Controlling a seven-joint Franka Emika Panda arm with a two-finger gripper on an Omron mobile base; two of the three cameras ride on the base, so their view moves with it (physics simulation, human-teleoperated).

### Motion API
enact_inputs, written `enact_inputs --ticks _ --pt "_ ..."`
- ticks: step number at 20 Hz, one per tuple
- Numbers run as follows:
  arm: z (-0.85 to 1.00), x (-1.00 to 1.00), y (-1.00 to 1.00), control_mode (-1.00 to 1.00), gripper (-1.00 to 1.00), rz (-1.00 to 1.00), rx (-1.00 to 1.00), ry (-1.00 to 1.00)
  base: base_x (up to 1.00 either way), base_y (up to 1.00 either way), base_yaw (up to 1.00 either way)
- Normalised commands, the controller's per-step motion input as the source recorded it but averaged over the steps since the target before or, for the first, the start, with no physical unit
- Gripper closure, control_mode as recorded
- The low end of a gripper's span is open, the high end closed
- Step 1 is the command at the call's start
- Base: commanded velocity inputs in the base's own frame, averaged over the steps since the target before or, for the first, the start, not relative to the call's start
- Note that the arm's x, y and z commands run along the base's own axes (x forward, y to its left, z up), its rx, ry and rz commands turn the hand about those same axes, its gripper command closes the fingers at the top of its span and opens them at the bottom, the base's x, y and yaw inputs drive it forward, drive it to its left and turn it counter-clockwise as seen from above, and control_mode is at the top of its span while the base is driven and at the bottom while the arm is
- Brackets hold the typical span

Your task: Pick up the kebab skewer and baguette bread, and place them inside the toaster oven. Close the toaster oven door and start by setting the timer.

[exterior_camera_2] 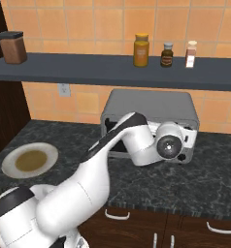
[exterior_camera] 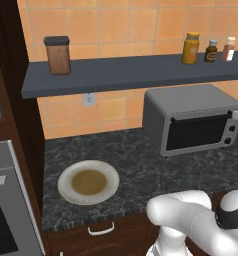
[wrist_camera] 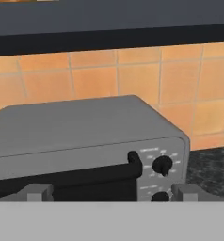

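Observation:
The toaster oven [exterior_camera: 191, 117] is a grey box at the back right of the counter. Its dark glass door [exterior_camera: 196, 132] is shut, with the bar handle [wrist_camera: 85, 176] along its top edge. Small knobs [wrist_camera: 162, 164] run down its right side. My gripper [wrist_camera: 112, 194] hovers just in front of the oven's upper front, level with the handle. It is open, its fingertips [wrist_camera: 37, 193] spread wide with nothing between them. In the right base view my arm crosses in front of the oven [exterior_camera_2: 151, 104]. The kebab skewer and the baguette bread are out of view.
A round plate [exterior_camera: 88, 182] with a brown centre lies on the dark counter left of the oven. The shelf [exterior_camera: 121, 72] above carries a brown jar [exterior_camera: 57, 55] and three bottles [exterior_camera: 191, 48]. A steel wall oven [exterior_camera: 3, 210] stands at far left.

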Motion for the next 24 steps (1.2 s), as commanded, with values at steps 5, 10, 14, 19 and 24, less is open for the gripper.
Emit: enact_inputs --ticks 5,10,14,19,24 --pt "-0.3 -0.49 -0.28 -1.0 -1.0 -0.01 0.0 -0.09 0.0 0.0 0.0" --pt "-0.3 -0.12 -0.07 -1.0 -1.0 0.0 0.0 -0.06 0.0 0.0 0.0" --pt "-0.39 0.0 -0.08 -1.0 -1.0 0.0 -0.07 -0.05 0.0 0.0 0.0" --pt "-0.42 -0.01 -0.33 -1.0 -1.0 0.03 -0.05 -0.03 0.0 0.0 0.0" --pt "-0.39 0.0 -0.28 -1.0 -1.0 0.04 0.0 -0.03 0.0 0.0 0.0"
